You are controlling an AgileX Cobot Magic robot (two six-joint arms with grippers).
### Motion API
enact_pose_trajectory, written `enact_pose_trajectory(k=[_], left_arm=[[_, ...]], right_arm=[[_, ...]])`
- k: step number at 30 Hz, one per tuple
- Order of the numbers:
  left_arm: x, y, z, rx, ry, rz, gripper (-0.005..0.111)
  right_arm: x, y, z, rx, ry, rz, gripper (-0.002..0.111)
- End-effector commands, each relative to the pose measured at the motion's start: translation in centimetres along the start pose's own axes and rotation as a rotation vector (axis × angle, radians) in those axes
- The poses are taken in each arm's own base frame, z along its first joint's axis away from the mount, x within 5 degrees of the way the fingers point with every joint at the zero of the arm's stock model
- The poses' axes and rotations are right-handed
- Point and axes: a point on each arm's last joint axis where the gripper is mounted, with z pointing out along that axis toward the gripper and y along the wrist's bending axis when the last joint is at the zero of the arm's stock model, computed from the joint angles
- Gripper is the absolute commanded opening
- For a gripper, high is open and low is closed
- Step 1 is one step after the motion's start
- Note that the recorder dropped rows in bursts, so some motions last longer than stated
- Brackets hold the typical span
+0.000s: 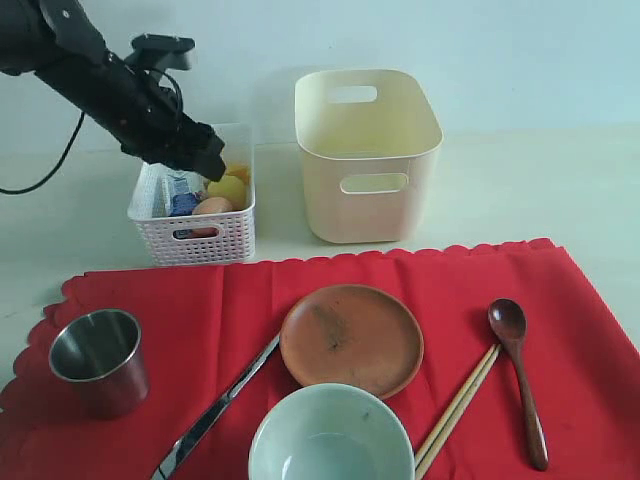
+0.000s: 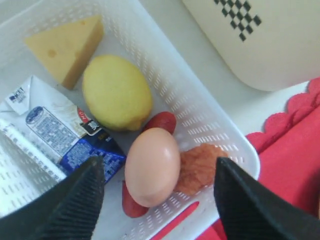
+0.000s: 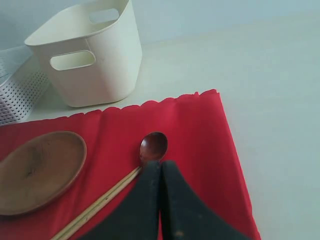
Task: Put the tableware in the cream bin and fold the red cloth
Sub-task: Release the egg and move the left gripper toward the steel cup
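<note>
On the red cloth lie a steel cup, a knife, a round brown plate, a pale green bowl, wooden chopsticks and a dark spoon. The cream bin stands behind the cloth, with nothing showing inside. My left gripper hangs open over the white lattice basket, its fingers either side of an egg without touching it. My right gripper is shut and empty above the cloth, well short of the spoon; the exterior view does not show it.
The basket holds a lemon, a cheese wedge, a blue-white carton, a sausage and an orange-brown piece. It stands left of the cream bin. Bare pale table lies right of the cloth.
</note>
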Motion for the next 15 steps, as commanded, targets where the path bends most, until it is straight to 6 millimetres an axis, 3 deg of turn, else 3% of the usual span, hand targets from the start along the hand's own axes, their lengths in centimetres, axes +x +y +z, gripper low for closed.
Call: enact_pose_trajectory(k=[1,7,15], left_arm=[[-0.8,-0.7,-3.5,-0.007,-0.027,0.028,0.062],[-0.8,-1.9,-7.8,0.001,0.001,0.078,0.062],[0.1,-3.5,-11.8,0.053,0.065,0.099,0.062]], right_arm=[[0.0,0.0,0.0,0.005,-0.012,-0.005,0.000],[0.0,0.0,0.0,0.005,-0.012,-0.005,0.000],[0.0,0.0,0.0,0.005,-0.012,-0.005,0.000]])
